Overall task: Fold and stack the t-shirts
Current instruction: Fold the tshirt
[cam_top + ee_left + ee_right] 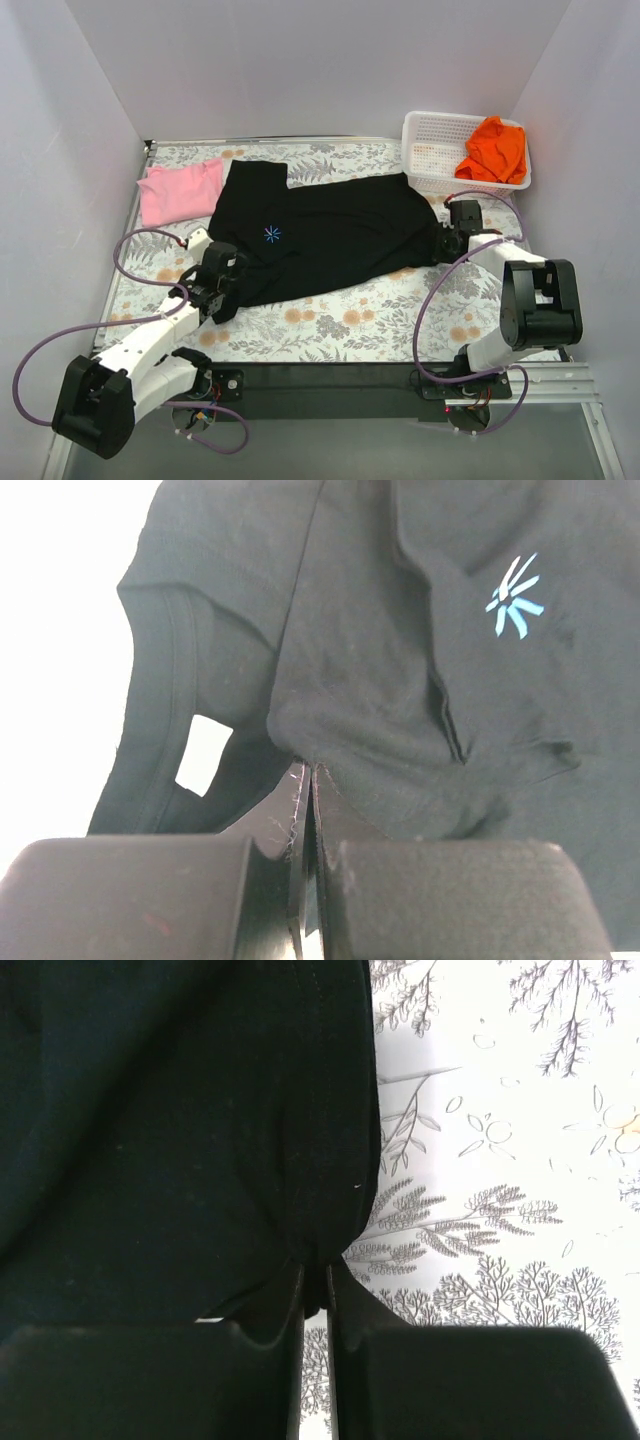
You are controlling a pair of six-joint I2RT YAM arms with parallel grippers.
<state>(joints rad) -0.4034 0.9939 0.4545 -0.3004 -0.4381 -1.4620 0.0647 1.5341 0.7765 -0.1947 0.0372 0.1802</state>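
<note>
A large black t-shirt (320,235) with a blue starburst mark (272,234) lies spread across the flowered table. My left gripper (222,268) is shut on its near left edge; the left wrist view shows black cloth (400,680) pinched between the closed jaws of the left gripper (310,780). At the shirt's right end my right gripper (447,240) is shut on the hem, a fold of black cloth (180,1140) caught in the right gripper (318,1272). A pink t-shirt (180,190) lies flat at the far left. An orange t-shirt (495,150) sits bunched in the basket.
A white mesh basket (430,150) stands at the far right corner. White walls close in the table on three sides. Purple cables loop beside both arms. Flowered table cover (350,320) shows in front of the black shirt.
</note>
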